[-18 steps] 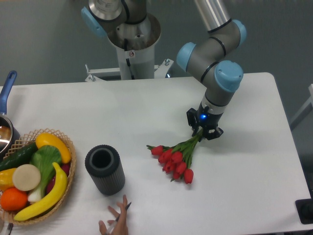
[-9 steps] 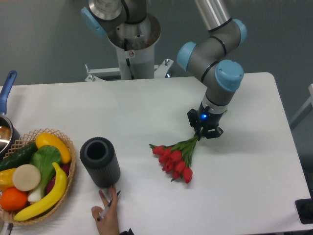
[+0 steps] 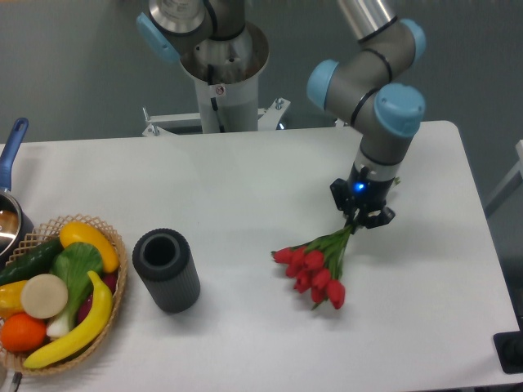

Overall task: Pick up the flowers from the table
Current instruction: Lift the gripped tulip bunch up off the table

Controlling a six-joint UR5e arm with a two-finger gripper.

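Note:
The flowers (image 3: 315,267) are a bunch of red tulip buds with green leaves and stems, right of the table's middle. My gripper (image 3: 361,220) is shut on the stem end at the bunch's upper right. The buds hang down to the lower left, close to the white table (image 3: 245,180); I cannot tell whether they still touch it. The jaws are visible below the gripper body.
A dark grey ribbed cylinder vase (image 3: 166,270) stands left of centre. A wicker basket (image 3: 114,294) of fruit and vegetables sits at the left edge, with a blue-handled pot (image 3: 10,175) behind it. The robot base (image 3: 219,73) stands behind the table.
My gripper has moved right in the image, carrying the flowers with it. A hand at the front edge shifted the vase to the left and has left the view.

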